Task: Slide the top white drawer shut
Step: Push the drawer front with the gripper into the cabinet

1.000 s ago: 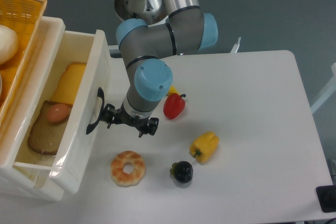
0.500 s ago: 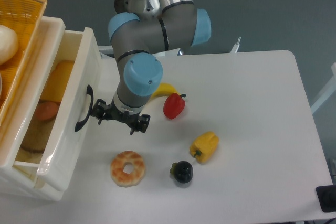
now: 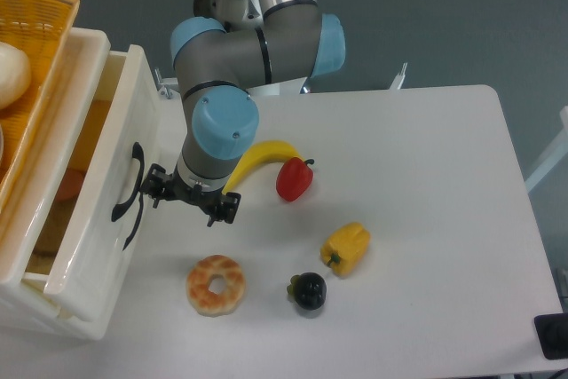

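One arm reaches down at the cabinet's front, its gripper (image 3: 186,201) just beside the curved black handle (image 3: 129,193) of the top white drawer (image 3: 98,219), which stands partly pulled out at the table's (image 3: 417,184) left edge. Jaw state: wide open. On the table lie a banana (image 3: 259,160), red pepper (image 3: 294,179), yellow pepper (image 3: 346,248), bagel (image 3: 216,285) and a dark fruit (image 3: 309,290).

white table (image 3: 426,175) | banana (image 3: 257,159) at 11 o'clock, touching red pepper (image 3: 294,179) | yellow pepper (image 3: 346,248) centre | dark fruit (image 3: 309,290) at 6 | bagel (image 3: 216,285) at 8
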